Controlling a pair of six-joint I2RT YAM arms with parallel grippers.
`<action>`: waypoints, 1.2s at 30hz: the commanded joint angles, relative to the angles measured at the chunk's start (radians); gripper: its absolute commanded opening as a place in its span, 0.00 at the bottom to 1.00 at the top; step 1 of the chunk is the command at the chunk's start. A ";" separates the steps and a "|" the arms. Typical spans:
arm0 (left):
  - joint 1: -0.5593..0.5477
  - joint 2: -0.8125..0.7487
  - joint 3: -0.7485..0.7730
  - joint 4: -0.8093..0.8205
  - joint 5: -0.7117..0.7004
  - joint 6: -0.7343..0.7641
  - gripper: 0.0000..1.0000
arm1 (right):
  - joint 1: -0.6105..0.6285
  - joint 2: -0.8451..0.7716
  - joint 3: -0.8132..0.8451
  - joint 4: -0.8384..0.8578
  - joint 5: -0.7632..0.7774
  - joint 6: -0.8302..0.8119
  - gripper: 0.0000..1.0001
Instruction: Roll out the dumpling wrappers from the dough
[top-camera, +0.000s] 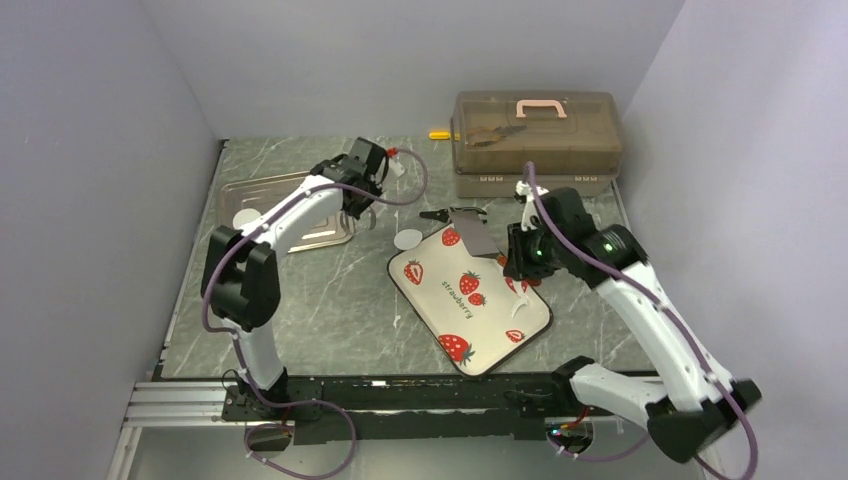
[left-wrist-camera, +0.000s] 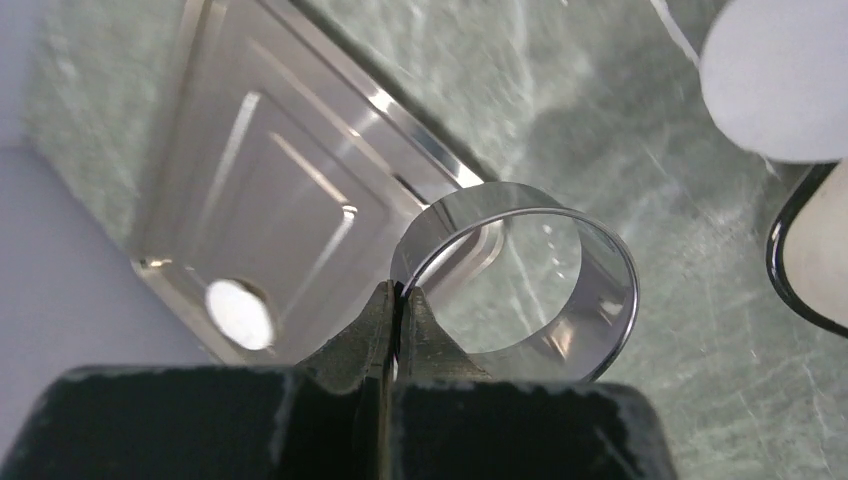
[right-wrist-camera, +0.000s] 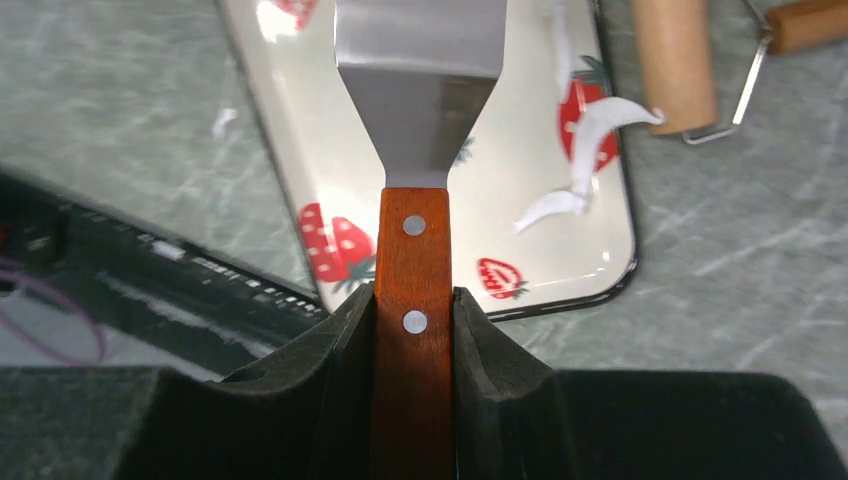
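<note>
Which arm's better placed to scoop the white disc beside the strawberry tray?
Right, probably: the right gripper holds the spatula near the disc; the left gripper is pinching the clear ring.

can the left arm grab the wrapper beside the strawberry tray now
Probably not: the left gripper is shut on the clear ring, though the wrapper lies uncovered nearby on the table.

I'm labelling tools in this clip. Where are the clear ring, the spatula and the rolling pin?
clear ring (left-wrist-camera: 460, 212), left wrist view, on its upper-left wall.
spatula (right-wrist-camera: 413, 272), right wrist view, on the wooden handle between the rivets.
rolling pin (right-wrist-camera: 675, 60), right wrist view, on the wooden barrel.
</note>
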 joint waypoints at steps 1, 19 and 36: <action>0.001 0.043 -0.063 0.024 0.061 -0.071 0.00 | -0.005 0.126 0.064 0.030 0.184 -0.052 0.00; -0.132 -0.131 -0.146 0.076 0.485 -0.126 0.00 | -0.025 0.276 0.037 0.168 0.114 -0.116 0.00; -0.292 -0.017 -0.262 0.274 0.600 -0.061 0.49 | -0.031 0.413 0.142 0.178 0.115 -0.333 0.00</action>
